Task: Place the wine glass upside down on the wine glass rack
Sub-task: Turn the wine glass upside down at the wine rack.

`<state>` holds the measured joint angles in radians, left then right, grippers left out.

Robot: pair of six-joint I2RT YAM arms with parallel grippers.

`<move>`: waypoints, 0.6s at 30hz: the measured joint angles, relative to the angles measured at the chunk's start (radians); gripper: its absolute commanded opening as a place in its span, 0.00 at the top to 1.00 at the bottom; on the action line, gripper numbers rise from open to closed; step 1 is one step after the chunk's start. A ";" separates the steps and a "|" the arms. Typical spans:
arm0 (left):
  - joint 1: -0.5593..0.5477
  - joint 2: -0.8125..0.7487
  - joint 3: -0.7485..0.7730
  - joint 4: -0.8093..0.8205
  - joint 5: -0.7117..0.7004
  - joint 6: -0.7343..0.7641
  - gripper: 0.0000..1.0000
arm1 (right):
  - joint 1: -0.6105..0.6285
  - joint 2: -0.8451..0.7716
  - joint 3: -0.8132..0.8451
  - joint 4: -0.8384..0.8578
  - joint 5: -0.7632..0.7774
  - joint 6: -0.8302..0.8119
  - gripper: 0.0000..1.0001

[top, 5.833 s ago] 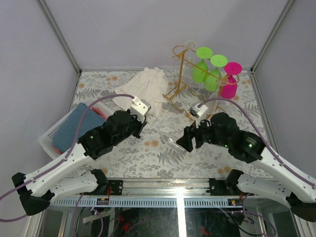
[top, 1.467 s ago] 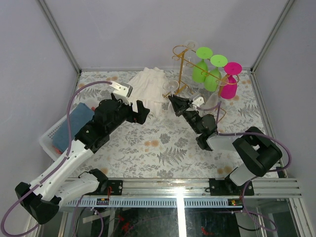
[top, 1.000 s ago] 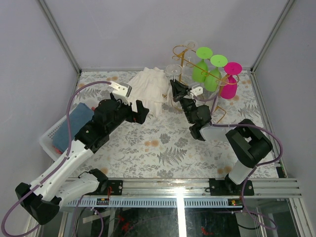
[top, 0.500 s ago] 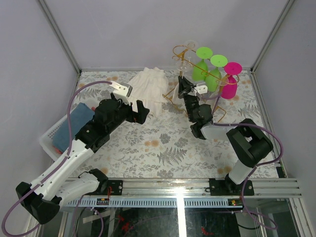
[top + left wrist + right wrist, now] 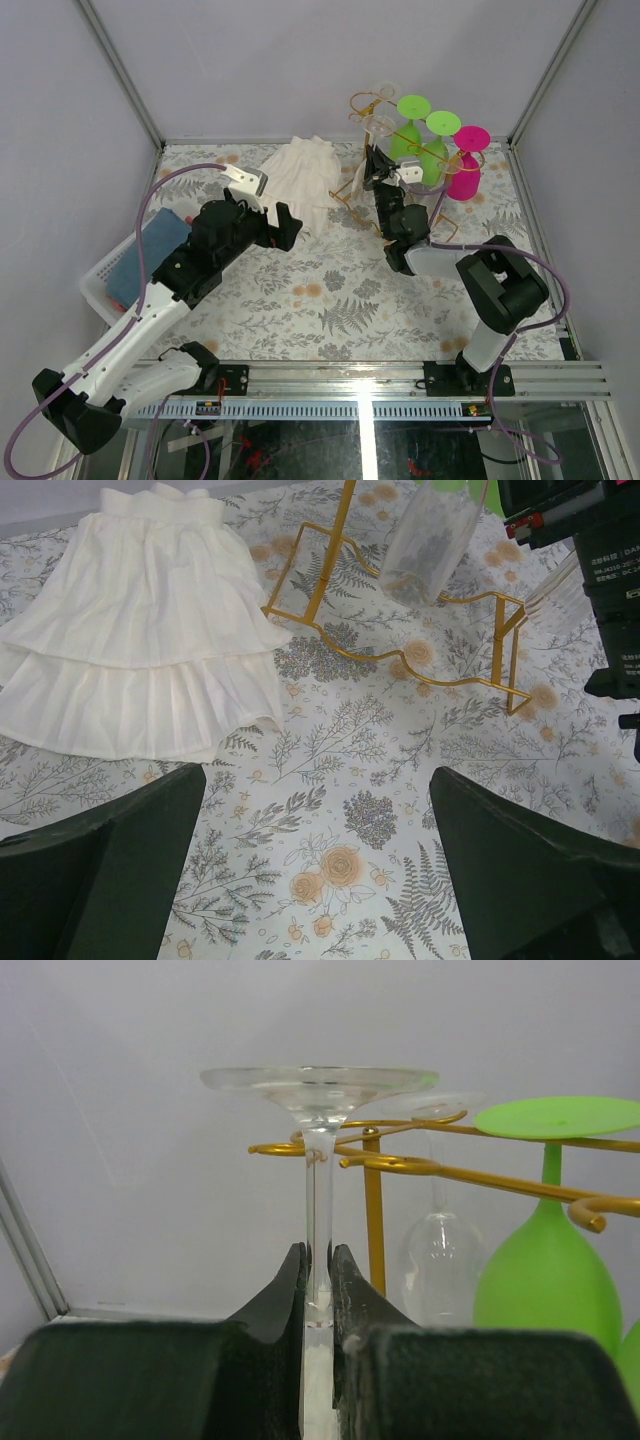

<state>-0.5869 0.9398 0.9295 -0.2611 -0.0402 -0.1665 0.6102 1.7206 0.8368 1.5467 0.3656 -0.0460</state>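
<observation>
Overhead view: my right gripper sits at upper centre of the frame, pinched narrow on the stem of the clear wine glass; the glass is upside down, foot uppermost, just beside the gold wine glass rack. My left gripper hangs left of centre, jaws wide and empty, over the floral table near a white cloth.

Right wrist view: the foot fills the upper middle, level with or slightly above the curled rail ends; the stem shows with a curl on either side. I judge the stem is not yet between the rails, though the angle is too flat to be sure.

Risks from here, as I see them: the foot could catch on a curl if I slide in too low; a stem off the slot's line would push the light rack; a sideways drift could knock the hanging clear glass or the green glass; releasing before the foot rests on both rails would drop the glass.
</observation>
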 measured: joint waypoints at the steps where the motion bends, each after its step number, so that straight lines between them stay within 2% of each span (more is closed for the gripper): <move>1: 0.000 0.000 0.000 0.000 0.000 0.000 0.05 | -0.001 0.003 0.001 0.000 0.003 0.000 1.00; 18: 0.006 0.000 0.000 0.000 0.002 0.000 0.05 | -0.009 0.024 0.004 0.000 0.078 0.001 1.00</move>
<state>-0.5812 0.9394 0.9295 -0.2611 -0.0380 -0.1661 0.6014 1.7447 0.8406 1.5467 0.4435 -0.0452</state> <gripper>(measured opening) 0.949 0.088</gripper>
